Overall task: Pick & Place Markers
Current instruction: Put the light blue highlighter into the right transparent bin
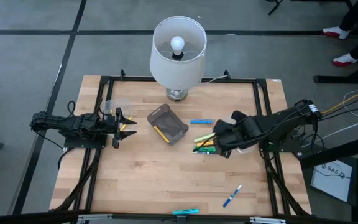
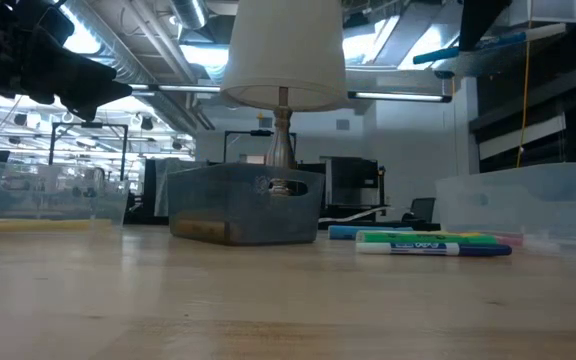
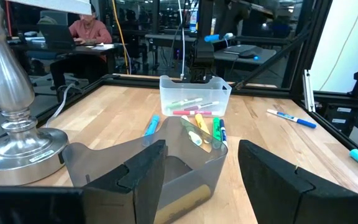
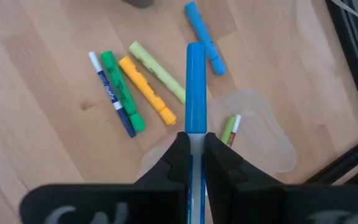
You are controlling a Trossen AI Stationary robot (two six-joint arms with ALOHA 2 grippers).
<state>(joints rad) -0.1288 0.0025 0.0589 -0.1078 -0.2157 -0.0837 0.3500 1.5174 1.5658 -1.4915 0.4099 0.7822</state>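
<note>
Blue marker (image 4: 195,87) clamped in right hand (image 4: 194,152), above loose markers (image 4: 145,90) and a clear bin (image 4: 253,134) on the wooden worktop (image 1: 166,180). Grey bin (image 1: 167,123) sits mid-worktop before the lamp (image 1: 178,53). Left hand (image 3: 201,180) stands wide beside the grey bin.

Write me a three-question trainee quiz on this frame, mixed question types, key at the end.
1. True or false: the right pincer is shut on a blue marker with a white barrel.
2. Which container stands in front of the open left pincer? A) grey translucent plastic bin B) clear plastic tub C) cardboard box
3. What tall object stands at the far edge of the wooden table?

Key: 1 true. 2 A. 3 the white-shaded table lamp with a metal base.
</note>
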